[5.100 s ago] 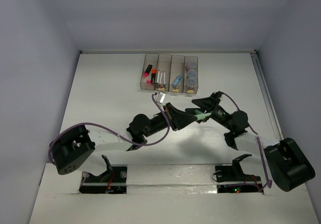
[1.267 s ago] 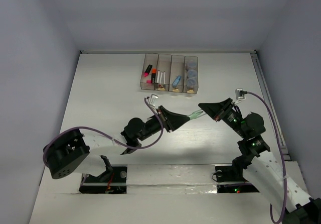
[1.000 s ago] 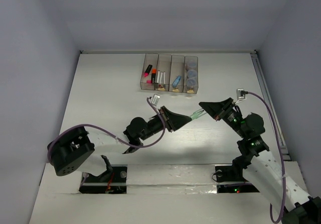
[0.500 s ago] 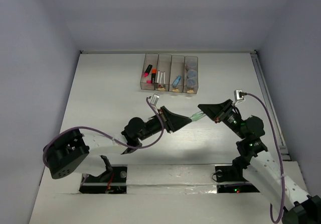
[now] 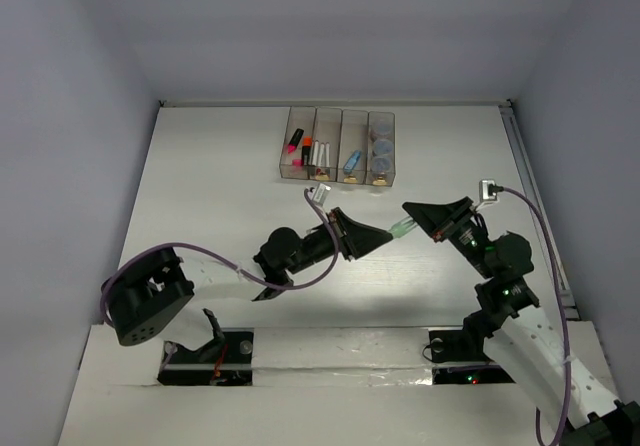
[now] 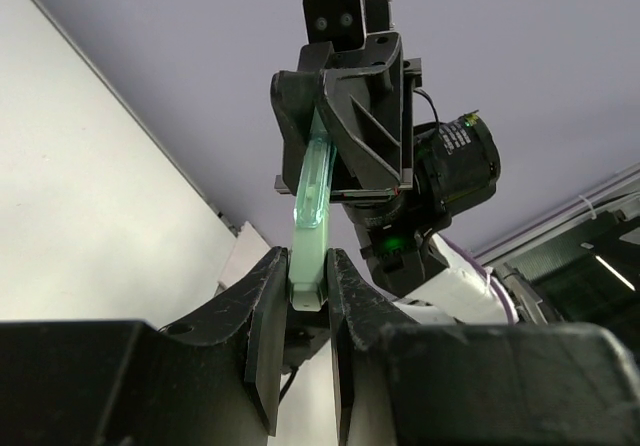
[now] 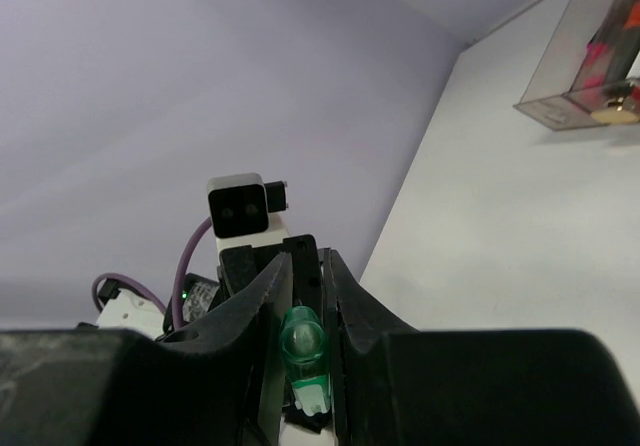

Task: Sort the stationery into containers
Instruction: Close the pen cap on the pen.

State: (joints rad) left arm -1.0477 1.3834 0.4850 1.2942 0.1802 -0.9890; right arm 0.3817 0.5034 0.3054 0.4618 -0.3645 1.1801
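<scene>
I've got the pale green marker (image 5: 402,229) aloft over mid-worktop (image 5: 220,196), pinched at its ends by left claw (image 6: 310,286) and right claw (image 7: 305,296). The bins (image 5: 337,171) by the far edge hold highlighters (image 5: 298,147), white pens (image 5: 321,154), light blue marker (image 5: 351,162), pots (image 5: 380,149).

Soft, even light from above keeps the white counter (image 5: 220,196) bright and free of glare in the overhead view. There are only faint, blurred shadows under the black robot arms (image 5: 300,249), and the lavender-grey walls (image 5: 80,116) look dimmer. In both wrist views the near black jaws are dark and out of focus along the bottom edge, while the pale green translucent marker (image 6: 312,201) between them catches the light and glows.
</scene>
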